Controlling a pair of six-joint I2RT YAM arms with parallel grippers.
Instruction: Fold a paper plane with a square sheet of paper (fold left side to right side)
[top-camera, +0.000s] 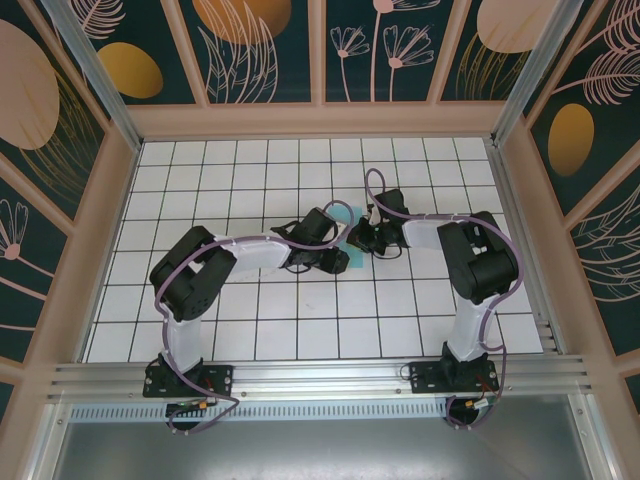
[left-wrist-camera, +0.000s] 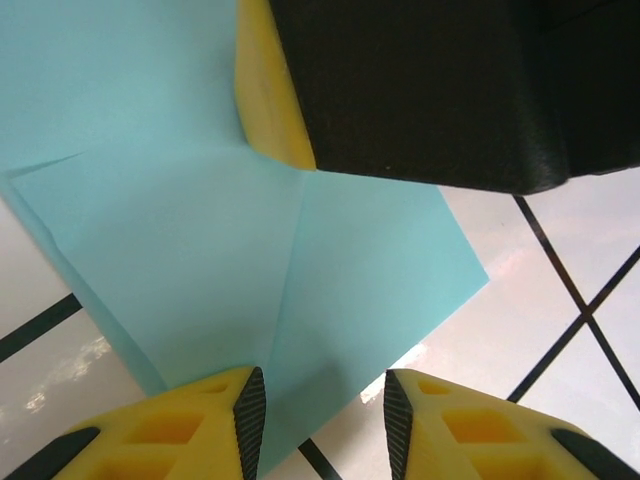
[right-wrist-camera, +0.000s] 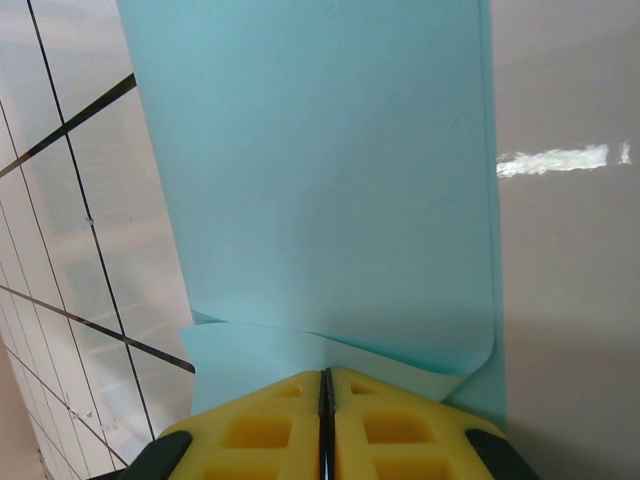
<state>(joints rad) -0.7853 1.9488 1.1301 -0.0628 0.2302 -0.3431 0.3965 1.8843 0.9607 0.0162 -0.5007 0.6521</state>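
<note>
- Currently the square sheet of paper (left-wrist-camera: 200, 260) lies partly folded, creases showing, on the gridded table (top-camera: 250, 160), with a gripper on either side of it.
- Left gripper (left-wrist-camera: 325, 405): jaws partly apart with nothing between them. One finger overhangs the sheet's edge; the other sits just off it.
- Right gripper (right-wrist-camera: 325, 385): jaws closed, tips against the sheet where a layer curls upward. Whether a layer is nipped cannot be told.
- Risk: the curled layer may crease off-line if it is pressed before the edges are aligned.
- Risk: the thin paper may slide or tear if one arm drags it while the other pins it.
</note>
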